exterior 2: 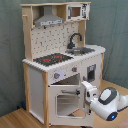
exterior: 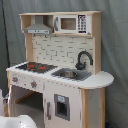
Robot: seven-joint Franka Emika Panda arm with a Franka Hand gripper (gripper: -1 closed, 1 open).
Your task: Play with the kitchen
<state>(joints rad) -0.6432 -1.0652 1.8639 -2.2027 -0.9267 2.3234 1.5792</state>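
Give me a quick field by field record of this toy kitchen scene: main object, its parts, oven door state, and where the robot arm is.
main object: white and light-wood toy play kitchen
hob: black with red rings, on the countertop
sink: metal basin with black curved faucet
upper shelf: grey hood and small white microwave
knobs: two on the front panel
oven door: windowed door hanging ajar in the second exterior view
robot arm: white Franka arm at the oven door's handle side
gripper: beside the door edge; finger state unclear
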